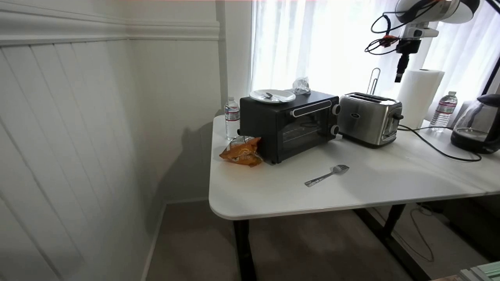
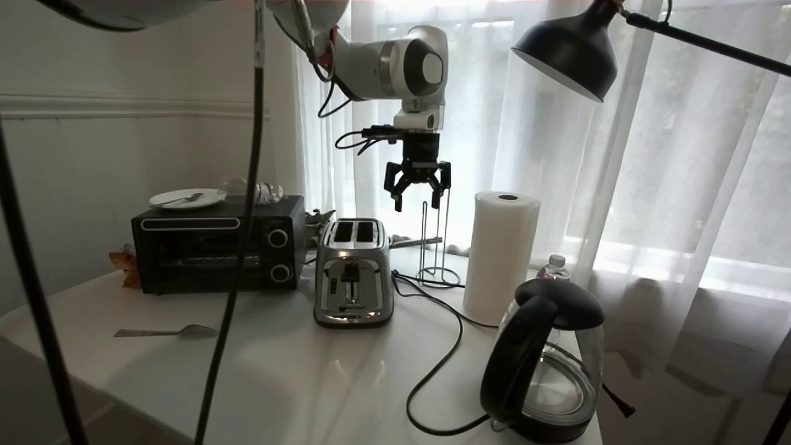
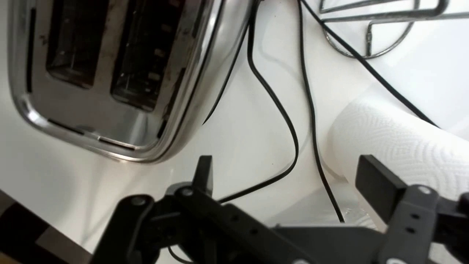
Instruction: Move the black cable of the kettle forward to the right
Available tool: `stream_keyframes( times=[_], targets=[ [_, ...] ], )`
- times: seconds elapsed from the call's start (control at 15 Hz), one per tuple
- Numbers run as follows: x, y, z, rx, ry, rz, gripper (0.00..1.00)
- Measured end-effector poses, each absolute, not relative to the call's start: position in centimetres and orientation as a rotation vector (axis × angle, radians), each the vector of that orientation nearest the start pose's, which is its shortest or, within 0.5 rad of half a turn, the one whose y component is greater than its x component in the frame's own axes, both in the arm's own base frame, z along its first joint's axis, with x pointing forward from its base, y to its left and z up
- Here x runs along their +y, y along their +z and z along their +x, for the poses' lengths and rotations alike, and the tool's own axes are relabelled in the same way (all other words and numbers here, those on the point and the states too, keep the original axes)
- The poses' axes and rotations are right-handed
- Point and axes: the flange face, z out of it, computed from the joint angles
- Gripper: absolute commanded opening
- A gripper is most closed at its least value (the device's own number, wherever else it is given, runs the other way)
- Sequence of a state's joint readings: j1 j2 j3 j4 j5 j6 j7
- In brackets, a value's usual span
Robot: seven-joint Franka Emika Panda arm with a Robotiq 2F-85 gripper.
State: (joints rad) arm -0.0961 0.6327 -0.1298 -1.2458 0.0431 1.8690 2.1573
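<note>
The black cable (image 2: 408,405) lies in loose curves on the white table, from beside the toaster to the kettle; it also shows in an exterior view (image 1: 434,148) and in the wrist view (image 3: 296,141), where two strands run below the jaws. The kettle (image 2: 516,364), with clear body and black handle and base, stands at the table's edge; it also shows in an exterior view (image 1: 474,142). My gripper (image 2: 417,201) is open and empty, pointing down, high above the table between toaster and paper roll. In the wrist view its fingers (image 3: 291,174) are wide apart. The kettle is not visible there.
A silver toaster (image 2: 353,278) stands beside the cable. A paper towel roll (image 2: 502,256) and a wire stand (image 2: 440,278) stand behind it. A black toaster oven (image 1: 289,125), a silvery fork-like utensil (image 1: 328,175) and a water bottle (image 1: 444,111) are on the table. A lamp (image 2: 571,49) hangs above.
</note>
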Motion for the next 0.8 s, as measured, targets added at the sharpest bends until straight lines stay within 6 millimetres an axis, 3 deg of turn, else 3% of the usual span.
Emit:
stream_keyframes(
  times=[0.4, 0.8],
  targets=[
    [-12.2, 42.5, 67.3, 2.749, 0.076, -1.666, 1.00],
    [-10.7, 45.0, 60.5, 2.438, 0.165, -2.087, 1.00]
  ],
)
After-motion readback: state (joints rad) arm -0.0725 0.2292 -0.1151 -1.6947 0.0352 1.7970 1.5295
